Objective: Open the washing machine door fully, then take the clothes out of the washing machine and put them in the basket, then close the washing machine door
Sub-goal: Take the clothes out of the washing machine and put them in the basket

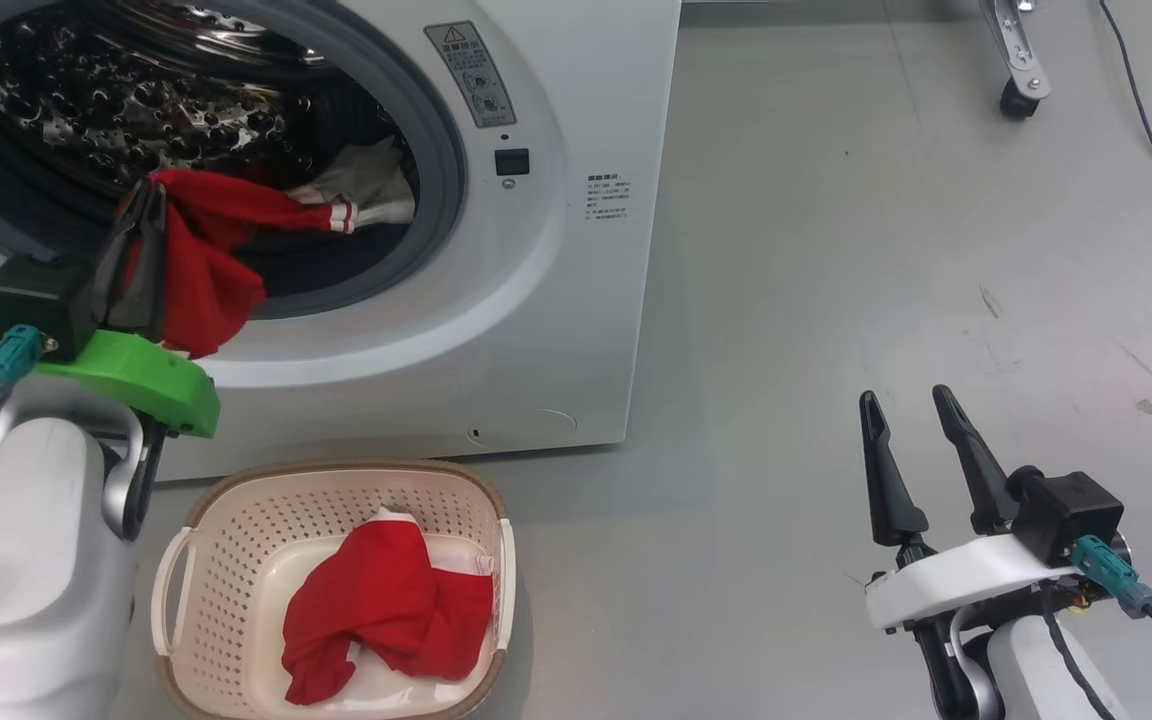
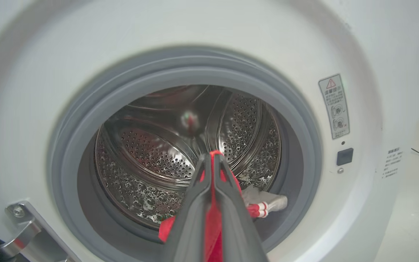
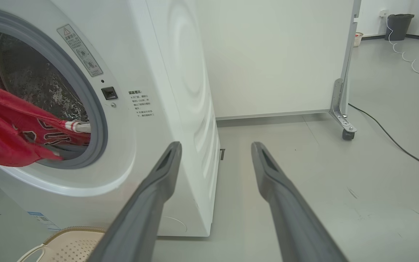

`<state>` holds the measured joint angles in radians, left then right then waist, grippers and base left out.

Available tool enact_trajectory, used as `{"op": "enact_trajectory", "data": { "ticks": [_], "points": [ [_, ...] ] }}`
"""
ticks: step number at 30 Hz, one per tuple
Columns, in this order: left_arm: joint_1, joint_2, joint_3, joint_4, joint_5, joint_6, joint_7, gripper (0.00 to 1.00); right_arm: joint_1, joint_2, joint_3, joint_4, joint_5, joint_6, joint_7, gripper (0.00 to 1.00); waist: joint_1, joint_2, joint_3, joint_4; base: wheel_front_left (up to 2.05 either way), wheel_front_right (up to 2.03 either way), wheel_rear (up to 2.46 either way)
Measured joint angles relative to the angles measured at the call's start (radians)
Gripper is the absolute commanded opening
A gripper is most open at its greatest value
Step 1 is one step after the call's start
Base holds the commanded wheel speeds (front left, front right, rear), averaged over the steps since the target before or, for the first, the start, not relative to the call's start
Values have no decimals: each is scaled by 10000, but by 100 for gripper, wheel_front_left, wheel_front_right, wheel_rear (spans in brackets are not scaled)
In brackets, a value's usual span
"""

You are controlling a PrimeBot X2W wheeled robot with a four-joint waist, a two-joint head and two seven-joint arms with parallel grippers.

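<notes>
The washing machine (image 1: 576, 250) stands with its round mouth uncovered; its door is out of view. My left gripper (image 1: 141, 200) is at the mouth's lower left rim, shut on a red garment (image 1: 206, 280) of the clothes. The garment trails back into the steel drum (image 2: 151, 160), with striped trim and white fabric behind it. In the left wrist view the left gripper (image 2: 213, 157) pinches red cloth (image 2: 166, 229) between its closed fingers. The basket (image 1: 336, 472) sits on the floor before the machine and holds another red garment (image 1: 386, 600). My right gripper (image 1: 906, 395) hovers open and empty over the floor to the right.
A metal hinge bracket (image 2: 16, 225) sits at the mouth's lower left. A wheeled frame leg (image 1: 1021, 95) and a dark cable (image 1: 1151, 130) lie on the grey floor at the far right. A white partition panel (image 3: 275, 54) stands behind the machine's side.
</notes>
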<state>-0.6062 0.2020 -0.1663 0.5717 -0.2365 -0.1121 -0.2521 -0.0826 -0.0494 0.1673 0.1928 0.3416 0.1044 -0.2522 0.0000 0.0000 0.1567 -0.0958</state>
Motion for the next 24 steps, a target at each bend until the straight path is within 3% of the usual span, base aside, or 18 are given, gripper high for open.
{"op": "enact_trajectory", "data": {
  "ticks": [24],
  "points": [
    [1227,-263,755,-4840,433,368,-48,0,252,4,-35,-33,-98,77,0,100,0,0,-209,118,0,0,0]
  ]
}}
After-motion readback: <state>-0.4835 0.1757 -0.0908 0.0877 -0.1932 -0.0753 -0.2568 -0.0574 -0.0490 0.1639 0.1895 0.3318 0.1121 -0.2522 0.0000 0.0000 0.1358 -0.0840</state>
